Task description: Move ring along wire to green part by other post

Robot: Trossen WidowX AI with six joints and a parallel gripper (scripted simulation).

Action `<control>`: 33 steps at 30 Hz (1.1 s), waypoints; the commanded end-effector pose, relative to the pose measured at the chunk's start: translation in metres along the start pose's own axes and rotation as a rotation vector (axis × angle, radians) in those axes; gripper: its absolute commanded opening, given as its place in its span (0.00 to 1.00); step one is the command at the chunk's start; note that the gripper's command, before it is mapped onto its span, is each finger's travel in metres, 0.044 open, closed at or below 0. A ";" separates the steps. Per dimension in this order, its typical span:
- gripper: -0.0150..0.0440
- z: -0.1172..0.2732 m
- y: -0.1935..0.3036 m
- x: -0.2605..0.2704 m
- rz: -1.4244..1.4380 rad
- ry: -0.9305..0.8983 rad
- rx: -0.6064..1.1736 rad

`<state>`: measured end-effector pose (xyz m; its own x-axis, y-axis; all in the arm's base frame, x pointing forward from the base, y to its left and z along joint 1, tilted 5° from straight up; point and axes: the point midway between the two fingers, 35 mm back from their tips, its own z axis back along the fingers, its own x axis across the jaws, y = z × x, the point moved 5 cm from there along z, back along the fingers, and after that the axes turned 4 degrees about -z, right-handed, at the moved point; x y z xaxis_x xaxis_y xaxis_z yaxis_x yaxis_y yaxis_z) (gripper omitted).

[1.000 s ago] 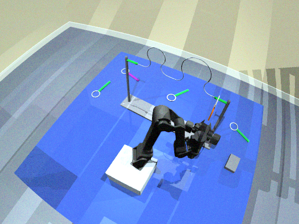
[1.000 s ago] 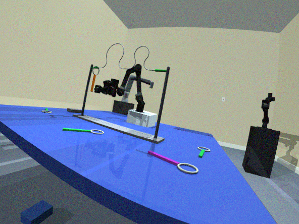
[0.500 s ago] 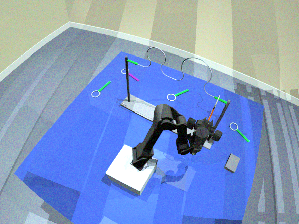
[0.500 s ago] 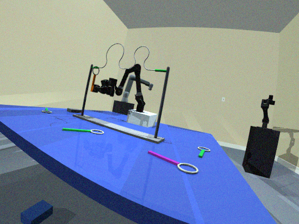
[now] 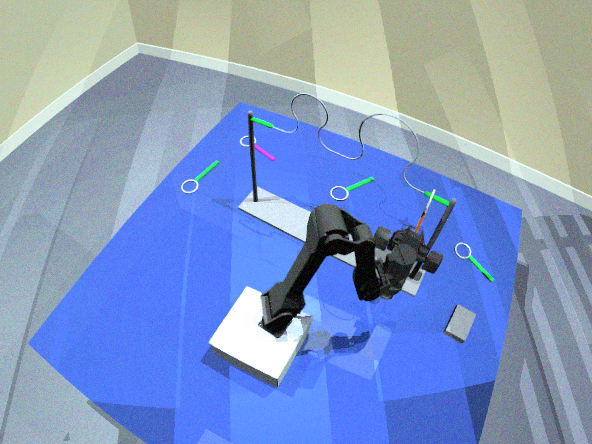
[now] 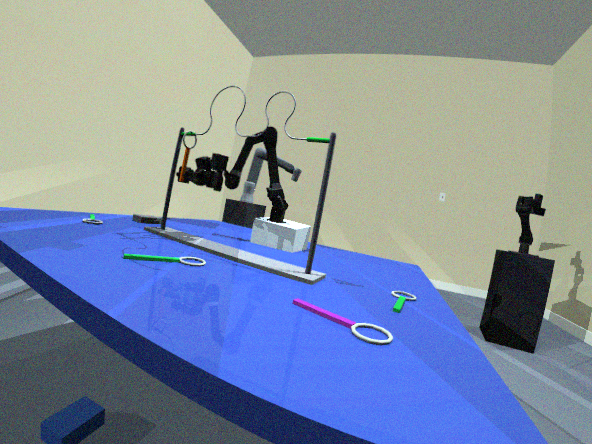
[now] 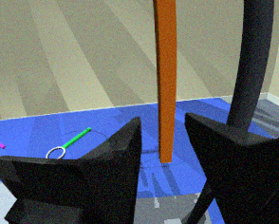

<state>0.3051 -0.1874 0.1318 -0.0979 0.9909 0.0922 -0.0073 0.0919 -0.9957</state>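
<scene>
The white ring [image 5: 431, 198] [image 6: 189, 148] hangs around the green wire part [image 5: 440, 199] beside the near post [image 5: 440, 227] [image 6: 172, 185] [image 7: 257, 62]. Its orange handle [image 5: 420, 223] [image 6: 184, 162] [image 7: 166, 81] points down. My gripper [image 5: 416, 233] [image 6: 183, 174] [image 7: 162, 121] is partly open at the handle's lower end. In the wrist view the handle stands between the fingertips, with a gap on each side. The other green part [image 5: 262, 122] [image 6: 318, 140] is beside the far post [image 5: 253, 160] [image 6: 321, 205]. The ring is out of the wrist view.
The thin grey wire [image 5: 353, 158] [image 6: 232, 86] curves between the green parts. The near post stands close to my right finger in the wrist view. Several loose rings with green or magenta handles and a grey block [image 5: 460, 323] lie on the blue table.
</scene>
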 end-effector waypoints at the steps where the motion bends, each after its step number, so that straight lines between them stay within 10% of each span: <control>1: 0.53 -0.007 0.003 -0.001 -0.013 0.002 0.006; 33: 0.53 -0.017 0.003 0.001 -0.013 0.002 0.005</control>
<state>0.3219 -0.1845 0.1300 -0.0997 0.9903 0.0963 -0.0094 0.0958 -0.9954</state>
